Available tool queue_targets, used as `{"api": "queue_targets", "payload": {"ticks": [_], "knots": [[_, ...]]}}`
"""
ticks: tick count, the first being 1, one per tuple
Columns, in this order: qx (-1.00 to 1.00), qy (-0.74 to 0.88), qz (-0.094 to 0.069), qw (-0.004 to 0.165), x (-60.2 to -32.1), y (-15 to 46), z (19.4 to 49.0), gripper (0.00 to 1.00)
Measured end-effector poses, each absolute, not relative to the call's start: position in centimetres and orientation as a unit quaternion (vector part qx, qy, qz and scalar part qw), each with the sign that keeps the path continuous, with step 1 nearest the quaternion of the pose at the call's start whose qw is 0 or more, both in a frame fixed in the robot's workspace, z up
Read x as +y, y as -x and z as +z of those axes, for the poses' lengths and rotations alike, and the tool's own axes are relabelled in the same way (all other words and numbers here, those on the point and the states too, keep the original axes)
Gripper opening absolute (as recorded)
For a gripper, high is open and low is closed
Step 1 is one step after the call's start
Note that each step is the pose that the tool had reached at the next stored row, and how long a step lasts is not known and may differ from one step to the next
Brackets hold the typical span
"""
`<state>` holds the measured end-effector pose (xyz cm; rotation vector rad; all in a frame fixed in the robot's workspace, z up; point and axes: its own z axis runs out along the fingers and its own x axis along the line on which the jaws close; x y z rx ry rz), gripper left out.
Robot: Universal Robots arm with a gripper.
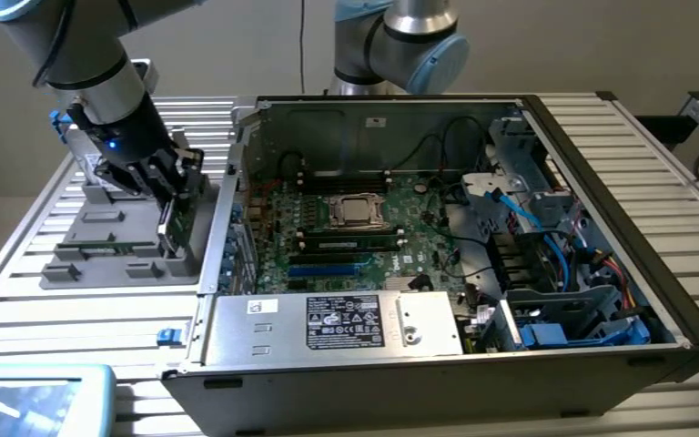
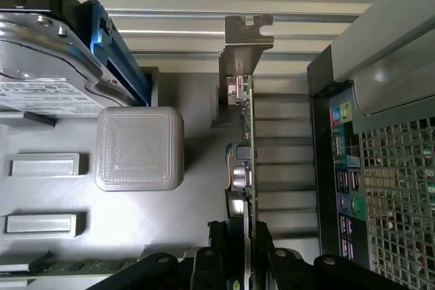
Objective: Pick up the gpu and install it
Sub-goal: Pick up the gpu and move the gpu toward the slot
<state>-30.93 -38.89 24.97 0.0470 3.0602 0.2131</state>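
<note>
The gripper (image 2: pixel 239 255) stands over the tray (image 1: pixel 88 250), clenched on the gpu (image 2: pixel 247 168): one finger bears on each face of the card, which is seen edge-on between them. The gpu stands upright on its long edge directly below the tool, its bracket (image 2: pixel 242 45) at the end far from the fingers. Whether the card has left its tray slot cannot be told. The step in hand is judged to be the pick-up. To do it well, the grip should be centred on the board and clear of the small raised parts on one face. The lift should run straight along the card's plane so that the bracket does not catch on the tray. The card is thin and would likely twist under an off-centre pull. The wrist view shows the finger contact, the bracket, a hard drive (image 2: pixel 41 66) to one side of the tool and the case's rear ports (image 2: pixel 345 174) to the other. The exterior view shows instead the open case (image 1: pixel 641 264) and its motherboard (image 1: pixel 349 232) beside the tool.
</note>
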Motion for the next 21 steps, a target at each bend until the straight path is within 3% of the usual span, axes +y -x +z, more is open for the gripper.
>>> {"api": "queue_targets", "payload": {"ticks": [21], "knots": [[0.997,-0.014,0.069,0.036,-39.3,30.9,34.5,0.28]]}}
